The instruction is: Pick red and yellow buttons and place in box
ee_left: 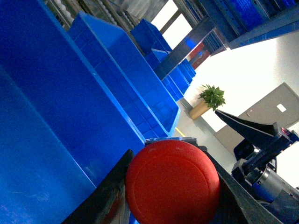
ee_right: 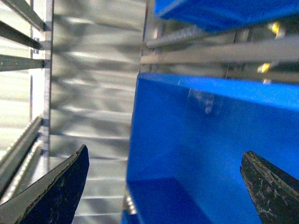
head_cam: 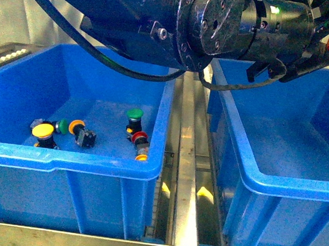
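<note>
Over the right-hand blue plastic box (head_cam: pixel 288 187), the left gripper (ee_left: pixel 170 199) pinches a small red mushroom-capped push button (ee_left: pixel 172 179) by the body just behind its smooth cap, likely light, rigid and slippery, safer gripped squarely, while the right gripper (ee_right: pixel 166 186) hangs spread wide, holding nothing

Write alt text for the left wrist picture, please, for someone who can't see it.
A round red button fills the foreground, gripped between the left arm's dark fingers. Behind it stretches a row of blue bins, and far off stand a potted plant and a grey door.
</note>
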Robot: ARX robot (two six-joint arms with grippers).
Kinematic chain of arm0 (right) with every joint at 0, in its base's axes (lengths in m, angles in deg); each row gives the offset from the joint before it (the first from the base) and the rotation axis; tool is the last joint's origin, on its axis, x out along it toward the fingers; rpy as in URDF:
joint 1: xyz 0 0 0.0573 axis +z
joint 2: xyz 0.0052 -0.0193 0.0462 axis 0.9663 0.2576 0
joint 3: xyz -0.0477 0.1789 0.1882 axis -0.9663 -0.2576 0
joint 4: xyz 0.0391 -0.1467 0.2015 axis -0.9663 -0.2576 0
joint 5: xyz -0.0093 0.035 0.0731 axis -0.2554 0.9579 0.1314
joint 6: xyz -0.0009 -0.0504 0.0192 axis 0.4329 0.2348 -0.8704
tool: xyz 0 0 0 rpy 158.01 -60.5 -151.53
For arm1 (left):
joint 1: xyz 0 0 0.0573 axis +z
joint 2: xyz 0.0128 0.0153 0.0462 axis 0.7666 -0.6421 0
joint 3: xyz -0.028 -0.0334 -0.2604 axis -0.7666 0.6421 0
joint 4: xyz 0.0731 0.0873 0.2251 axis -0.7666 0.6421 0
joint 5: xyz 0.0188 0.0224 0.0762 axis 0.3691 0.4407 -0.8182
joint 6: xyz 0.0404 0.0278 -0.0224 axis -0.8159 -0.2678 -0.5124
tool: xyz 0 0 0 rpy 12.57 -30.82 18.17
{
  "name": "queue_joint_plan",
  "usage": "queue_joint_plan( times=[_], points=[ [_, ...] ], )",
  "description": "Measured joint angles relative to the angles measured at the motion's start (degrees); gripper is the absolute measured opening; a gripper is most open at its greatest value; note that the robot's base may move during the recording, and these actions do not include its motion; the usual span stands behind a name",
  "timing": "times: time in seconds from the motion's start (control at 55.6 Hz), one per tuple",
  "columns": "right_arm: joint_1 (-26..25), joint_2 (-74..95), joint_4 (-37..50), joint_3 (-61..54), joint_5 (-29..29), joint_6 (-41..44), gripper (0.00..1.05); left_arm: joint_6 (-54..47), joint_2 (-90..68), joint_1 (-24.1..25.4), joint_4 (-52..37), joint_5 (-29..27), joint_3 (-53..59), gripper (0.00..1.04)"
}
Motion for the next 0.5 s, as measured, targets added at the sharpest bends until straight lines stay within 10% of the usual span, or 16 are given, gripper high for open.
queue_joint_plan(
  times=[0.504],
  points=[
    [18.8, 7.2, 6.1, 6.2, -2.7, -9.2, 0.98, -1.5, 2.3, -1.2, 1.5, -0.9, 0.9, 0.33]
  ],
)
